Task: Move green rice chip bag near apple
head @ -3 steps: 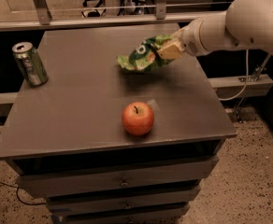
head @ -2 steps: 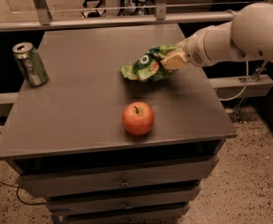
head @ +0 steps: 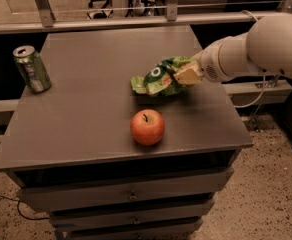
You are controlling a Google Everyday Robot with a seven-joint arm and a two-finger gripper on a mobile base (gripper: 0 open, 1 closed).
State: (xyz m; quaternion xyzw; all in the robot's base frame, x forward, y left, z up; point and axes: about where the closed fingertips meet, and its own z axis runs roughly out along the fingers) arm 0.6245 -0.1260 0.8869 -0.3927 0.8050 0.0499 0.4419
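Observation:
The green rice chip bag [head: 157,78] is crumpled, bright green with a dark circle, and hangs just above the grey table top [head: 86,114], right of middle. My gripper [head: 184,74] comes in from the right on a white arm and is opening at the bag's right end. The red-orange apple [head: 147,127] with a dark stem stands on the table near the front edge, a short way below and slightly left of the bag, apart from it.
A green-silver drink can [head: 31,69] stands upright at the table's left edge. The table is a drawer cabinet with drawers [head: 131,196] below. A rail [head: 136,19] runs behind the table. Speckled floor lies to the right.
My gripper has carried the bag from the table's back right toward the front, closer to the apple. The apple and can have not moved.

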